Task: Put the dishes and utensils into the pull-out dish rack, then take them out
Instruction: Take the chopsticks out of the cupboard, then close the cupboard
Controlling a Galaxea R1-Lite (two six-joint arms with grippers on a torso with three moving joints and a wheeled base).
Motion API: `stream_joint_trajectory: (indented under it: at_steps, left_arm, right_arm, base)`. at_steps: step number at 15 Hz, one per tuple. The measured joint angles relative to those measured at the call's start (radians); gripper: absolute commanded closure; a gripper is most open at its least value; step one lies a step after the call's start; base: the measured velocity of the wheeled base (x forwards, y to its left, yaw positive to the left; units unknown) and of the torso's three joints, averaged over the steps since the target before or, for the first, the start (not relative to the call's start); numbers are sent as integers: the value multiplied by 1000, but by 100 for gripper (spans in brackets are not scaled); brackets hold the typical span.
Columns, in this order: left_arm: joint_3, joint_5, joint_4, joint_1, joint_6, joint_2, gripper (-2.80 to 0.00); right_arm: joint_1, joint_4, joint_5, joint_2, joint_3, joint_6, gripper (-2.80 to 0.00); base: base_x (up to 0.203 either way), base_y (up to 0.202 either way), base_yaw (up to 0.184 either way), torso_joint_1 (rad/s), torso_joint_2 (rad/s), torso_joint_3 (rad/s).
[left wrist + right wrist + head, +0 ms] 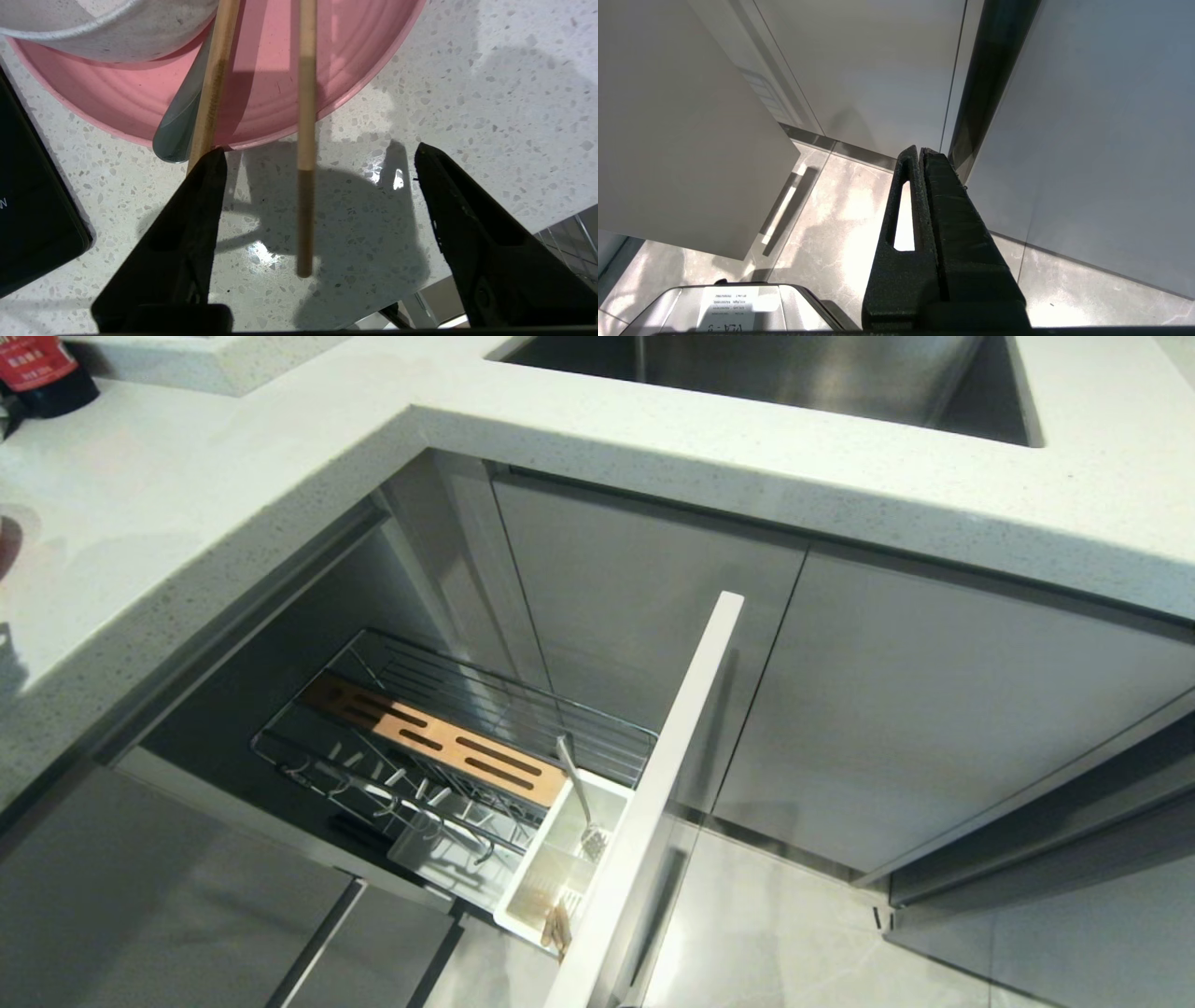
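Observation:
The pale-pink plate (261,88) sits on the speckled countertop (467,116) with the white bowl (107,32) on it. A silver spoon (177,128) and two wooden chopsticks lean off the plate's rim onto the counter. One chopstick (306,140) lies in the gap of my open left gripper (318,149), touching neither finger. The other chopstick (212,93) runs right beside one fingertip (212,163). The pull-out dish rack (448,728) stands pulled out below the counter with its prongs bare. My right gripper (920,151) hangs shut over the floor.
The white caddy (560,868) at the rack's front holds a long metal utensil (579,798) and a small wooden item (558,924). A flat black object (32,210) lies beside the plate. The sink (794,373) is set into the counter behind. Neither arm shows in the head view.

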Motion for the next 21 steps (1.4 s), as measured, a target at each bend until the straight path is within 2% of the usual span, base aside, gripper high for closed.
stream_joint_trajectory:
  at_steps: [6,7,13,15,18,21]
  left_arm:
    - [-12,2,-25,-7,1,-39,-280]
    - [-13,2,-43,-8,1,-48,0]
    - [-11,2,-162,-13,1,-103,0]
    - [-1,-2,-233,-33,-3,-118,0]
    - [7,-8,-374,-126,-20,-125,0]
    - [12,-9,-450,-278,-70,-90,0]
  right_arm:
    - [0,0,0,0,0,0,0]
    - [0,0,0,0,0,0,0]
    - [0,0,0,0,0,0,0]
    - [0,0,0,0,0,0,0]
    - [0,0,0,0,0,0,0]
    - [0,0,0,0,0,0,0]
  base:
    - [0,0,0,0,0,0]
    - [0,0,0,0,0,0]
    - [0,0,0,0,0,0]
    - [0,0,0,0,0,0]
    - [0,0,0,0,0,0]
    - [0,0,0,0,0,0]
